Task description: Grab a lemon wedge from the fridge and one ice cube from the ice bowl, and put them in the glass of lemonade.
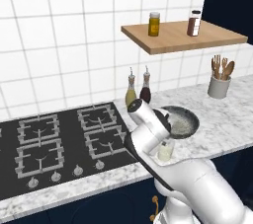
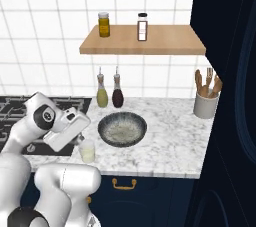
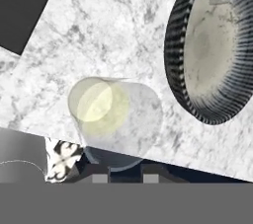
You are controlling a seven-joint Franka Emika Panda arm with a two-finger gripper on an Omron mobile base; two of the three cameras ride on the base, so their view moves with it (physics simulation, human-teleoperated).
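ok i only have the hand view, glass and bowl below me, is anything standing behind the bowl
Observer: Yes, two oil bottles stand side by side at the tiled wall, behind the ice bowl.
Operator: and off to the bowl's right
Observer: A utensil crock with wooden spoons stands on the counter, apart from the bowl.
Operator: anything overhead
Observer: A wooden shelf hangs on the wall above the bowl, carrying two jars.
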